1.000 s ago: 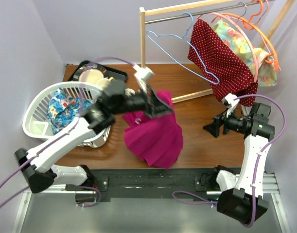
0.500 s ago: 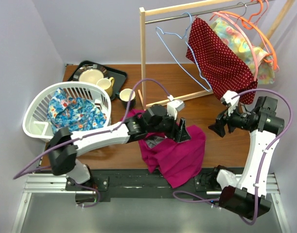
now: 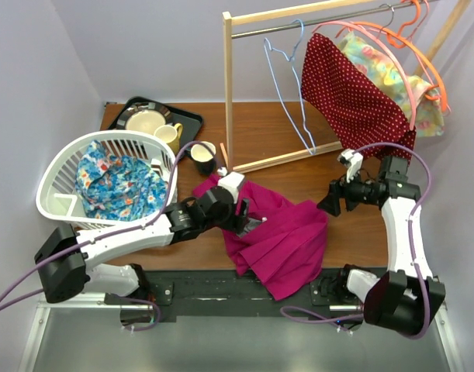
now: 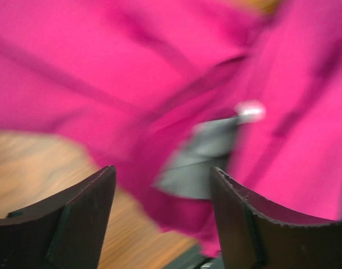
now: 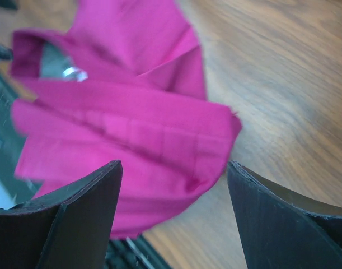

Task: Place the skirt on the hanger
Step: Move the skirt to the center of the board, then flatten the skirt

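Brown wooden surface (image 3: 260,128) carries the skirt (image 3: 283,236), which lies crumpled near the front edge between the two arms. Left hand (image 3: 250,218) hovers over the skirt's left part, fingers spread and grasping nothing. Right hand (image 3: 330,203) sits just beside the skirt's right edge, likewise released and empty. Blue hanger (image 3: 286,99) hangs on the rack (image 3: 228,93), well apart from the skirt.
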Controlling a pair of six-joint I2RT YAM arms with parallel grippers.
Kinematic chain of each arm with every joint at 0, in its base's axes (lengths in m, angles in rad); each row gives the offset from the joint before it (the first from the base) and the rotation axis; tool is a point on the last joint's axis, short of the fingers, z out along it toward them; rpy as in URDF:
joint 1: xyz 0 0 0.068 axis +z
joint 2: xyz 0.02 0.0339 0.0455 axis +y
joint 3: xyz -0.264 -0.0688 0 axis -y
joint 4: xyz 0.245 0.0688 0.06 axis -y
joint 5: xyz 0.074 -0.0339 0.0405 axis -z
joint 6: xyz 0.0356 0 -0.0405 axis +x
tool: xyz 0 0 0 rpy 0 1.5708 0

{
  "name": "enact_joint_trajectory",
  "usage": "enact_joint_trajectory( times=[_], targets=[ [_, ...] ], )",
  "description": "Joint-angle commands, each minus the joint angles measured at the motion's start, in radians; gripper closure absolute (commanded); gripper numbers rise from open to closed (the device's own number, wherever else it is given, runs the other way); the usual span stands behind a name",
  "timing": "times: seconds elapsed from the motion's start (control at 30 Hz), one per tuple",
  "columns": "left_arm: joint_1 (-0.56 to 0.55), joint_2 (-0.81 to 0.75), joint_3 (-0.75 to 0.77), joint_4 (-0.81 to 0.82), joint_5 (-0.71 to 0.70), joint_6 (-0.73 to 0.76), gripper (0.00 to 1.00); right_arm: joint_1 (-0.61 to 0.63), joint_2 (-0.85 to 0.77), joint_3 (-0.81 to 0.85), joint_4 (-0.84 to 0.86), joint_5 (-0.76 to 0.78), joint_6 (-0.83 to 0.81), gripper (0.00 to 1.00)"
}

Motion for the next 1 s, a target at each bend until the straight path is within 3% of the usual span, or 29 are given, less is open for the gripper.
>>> enact_joint_trajectory(
  times=[0.0, 0.17, 0.27, 0.37, 0.5, 0.6, 0.73, 0.8, 0.97],
  targets=[
    [0.090, -0.024, -0.060, 0.016, -0.036, -0.028, 0.31, 0.053, 0.044, -0.053, 0.304, 0.101, 0.252, 0.21],
    [0.105, 0.010, -0.064, 0.022, 0.044, 0.009, 0.34, 0.070, 0.104, -0.081, 0.373, 0.213, 0.324, 0.19],
    [0.105, 0.025, -0.064, 0.039, 0.075, 0.018, 0.42, 0.074, 0.130, -0.085, 0.399, 0.210, 0.339, 0.18],
    [0.105, 0.048, -0.064, 0.048, 0.111, 0.029, 0.56, 0.092, 0.181, -0.070, 0.402, 0.224, 0.344, 0.18],
    [0.107, 0.050, -0.063, 0.025, 0.142, 0.033, 0.89, 0.116, 0.251, -0.049, 0.390, 0.284, 0.364, 0.17],
    [0.114, -0.007, -0.077, 0.017, 0.144, 0.023, 0.96, 0.141, 0.290, -0.039, 0.384, 0.300, 0.367, 0.17],
    [0.127, -0.066, -0.090, 0.028, 0.160, 0.007, 0.97, 0.210, 0.331, -0.015, 0.358, 0.331, 0.352, 0.20],
    [0.130, -0.075, -0.086, 0.022, 0.161, 0.006, 0.97, 0.244, 0.371, 0.019, 0.315, 0.320, 0.339, 0.32],
    [0.145, -0.090, -0.086, 0.020, 0.159, 0.001, 0.99, 0.258, 0.440, 0.111, 0.208, 0.299, 0.313, 0.48]
  ],
)
